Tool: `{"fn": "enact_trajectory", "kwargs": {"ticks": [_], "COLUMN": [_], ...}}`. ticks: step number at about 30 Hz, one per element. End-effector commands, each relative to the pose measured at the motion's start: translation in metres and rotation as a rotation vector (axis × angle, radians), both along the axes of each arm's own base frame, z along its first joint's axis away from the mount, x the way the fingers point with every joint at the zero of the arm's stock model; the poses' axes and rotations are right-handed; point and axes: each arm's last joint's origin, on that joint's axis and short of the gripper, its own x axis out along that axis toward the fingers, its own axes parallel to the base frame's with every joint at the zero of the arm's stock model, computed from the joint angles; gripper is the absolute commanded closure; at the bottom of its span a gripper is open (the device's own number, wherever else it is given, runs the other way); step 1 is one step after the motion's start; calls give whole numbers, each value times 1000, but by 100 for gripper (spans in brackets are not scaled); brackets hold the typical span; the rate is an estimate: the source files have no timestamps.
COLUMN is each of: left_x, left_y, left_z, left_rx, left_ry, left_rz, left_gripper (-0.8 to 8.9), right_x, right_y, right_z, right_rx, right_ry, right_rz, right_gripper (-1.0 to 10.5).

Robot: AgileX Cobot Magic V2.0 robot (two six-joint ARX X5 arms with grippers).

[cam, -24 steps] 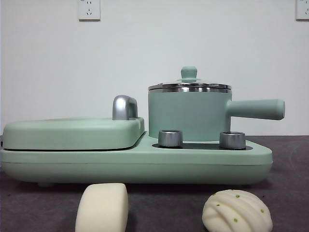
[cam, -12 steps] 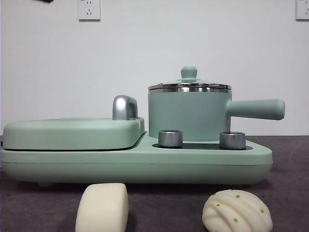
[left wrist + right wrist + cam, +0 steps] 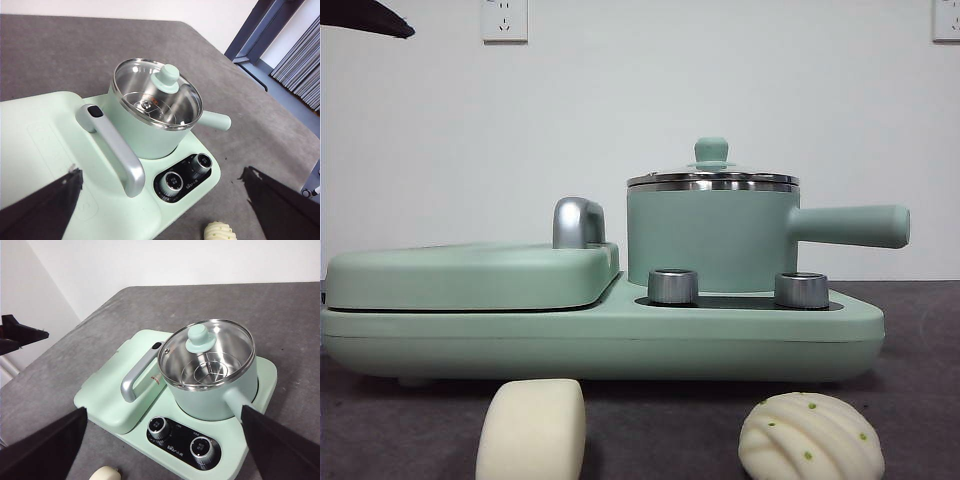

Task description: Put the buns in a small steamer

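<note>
The small steamer point(image 3: 710, 235) stands on the right half of the mint-green cooker, its glass lid point(image 3: 711, 152) on. Through the lid only bare steel shows inside point(image 3: 150, 102). Both buns lie on the table in front of the cooker: the smooth oblong bun point(image 3: 532, 430) at the left, the ridged bun with green flecks point(image 3: 810, 437) at the right. My left gripper point(image 3: 161, 172) hangs high over the cooker, open and holding nothing. The right gripper point(image 3: 164, 412) is also high above it, open and holding nothing. Wrist views catch only a bun's edge point(image 3: 220, 231) point(image 3: 105, 473).
The flat griddle section point(image 3: 470, 275) with its chrome handle point(image 3: 578, 222) fills the cooker's left half. Two steel knobs point(image 3: 673, 286) sit below the pot. A black arm tip point(image 3: 365, 18) shows in the front view's top left corner. The other arm's gripper point(image 3: 20, 332) shows in the right wrist view.
A black arm tip has come into the front view's top left corner and grown larger. The buns, the steamer and its lid have not moved.
</note>
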Motion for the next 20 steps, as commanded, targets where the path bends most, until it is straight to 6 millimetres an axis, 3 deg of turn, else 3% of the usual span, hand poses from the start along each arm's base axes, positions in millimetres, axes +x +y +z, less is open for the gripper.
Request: {"fn": "enact_trajectory", "kwargs": {"ticks": [1, 10, 20], "left_x": [9, 64, 143], "left_y": [-4, -29, -89], "left_z": [9, 25, 39], "left_rx": [-6, 103, 223], "left_ry": [-6, 39, 63], "left_rz": [-9, -89, -239], "left_gripper": [286, 286, 287], "right_x": [-1, 0, 0], "right_y": [0, 0, 0], "right_z": [5, 7, 7], "right_rx": [-4, -14, -15], "right_ry": [-30, -53, -54], "right_rz": [3, 7, 7], "right_gripper": [456, 456, 456]}}
